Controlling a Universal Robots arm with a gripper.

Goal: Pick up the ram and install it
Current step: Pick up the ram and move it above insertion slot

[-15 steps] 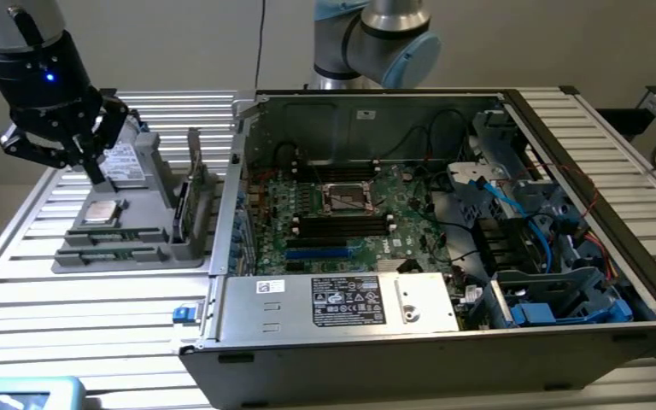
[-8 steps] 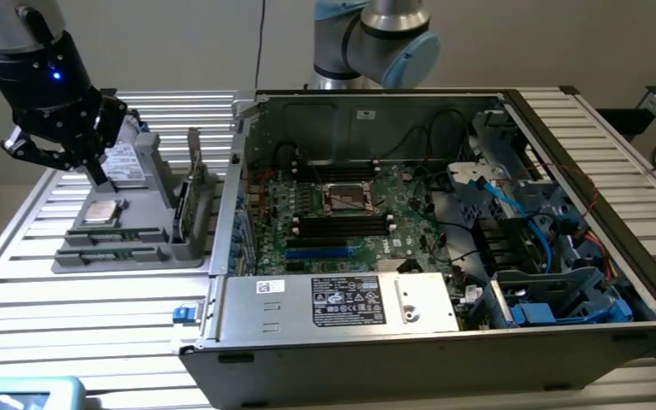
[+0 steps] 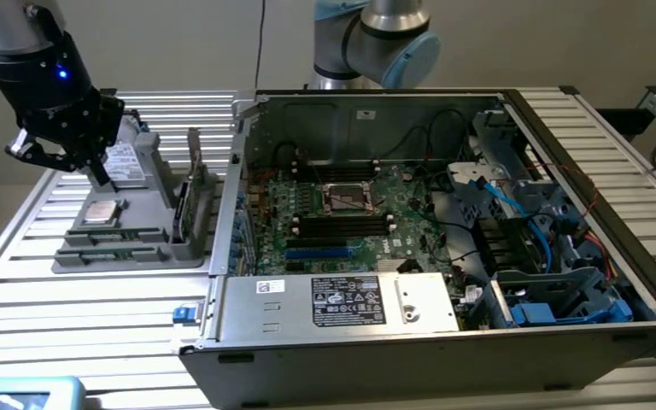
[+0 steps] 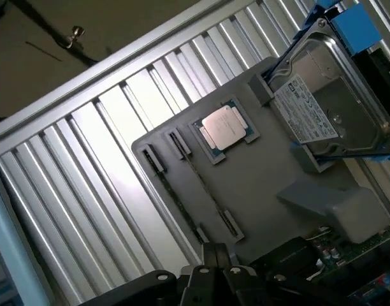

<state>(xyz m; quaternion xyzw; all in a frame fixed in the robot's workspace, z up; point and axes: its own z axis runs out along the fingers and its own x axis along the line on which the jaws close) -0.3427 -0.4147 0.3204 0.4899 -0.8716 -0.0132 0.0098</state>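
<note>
on the table (image 3: 78,307), tray (image 3: 134,265) lies at exterior view's left of computer case (image 3: 419,363).

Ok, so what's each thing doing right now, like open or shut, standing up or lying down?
computer case: open, insides showing.
gripper: shut, above the tray, nothing seen in it.
ram: on edge in its tray slot, not picked up.
silver chip: flat in its tray pocket.
hard drive: upright in the tray, label facing sideways.
green card: standing upright in the tray.

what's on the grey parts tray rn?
Grey tray holds a silver CPU, a hard drive, an upright green card and the ram edge-on in its slot. Whatever lies under the drive is covered.
</note>
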